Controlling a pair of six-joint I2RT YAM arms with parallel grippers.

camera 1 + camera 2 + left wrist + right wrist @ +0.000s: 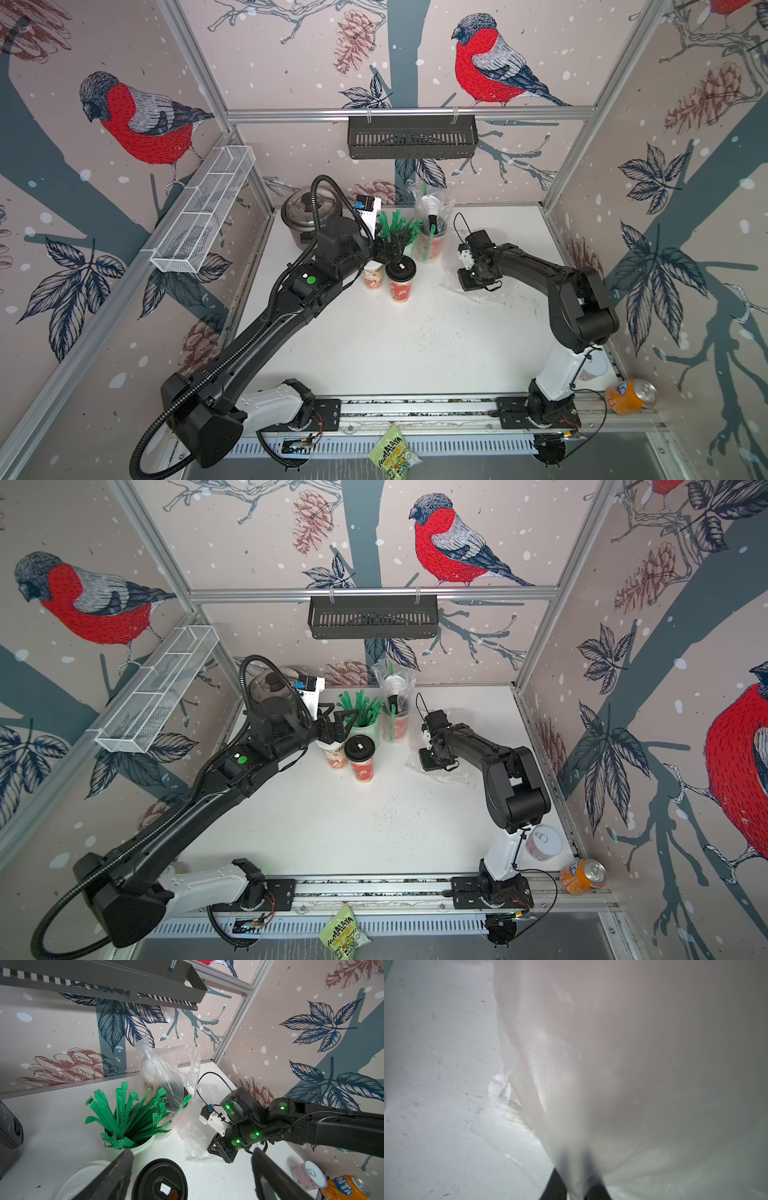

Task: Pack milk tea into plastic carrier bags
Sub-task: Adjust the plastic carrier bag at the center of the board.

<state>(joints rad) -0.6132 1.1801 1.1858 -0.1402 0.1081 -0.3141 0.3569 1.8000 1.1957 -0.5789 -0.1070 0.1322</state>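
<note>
My right end effector (576, 1187) is closed tight on the film of the empty plastic carrier bag (633, 1064), which lies flat on the desk (374, 353) right of centre in both top views. My left end effector (191, 1151) hangs wide open and empty over the black-lidded cup (401, 291) and the white-lidded cup (372, 279) at mid-frame. The packed bag (432, 208) at upper centre already holds two cups. I should lift slowly and straight, I judge, so the thin film does not slip; I cannot tell whether I pinch one layer or both, and only one would open the mouth.
</note>
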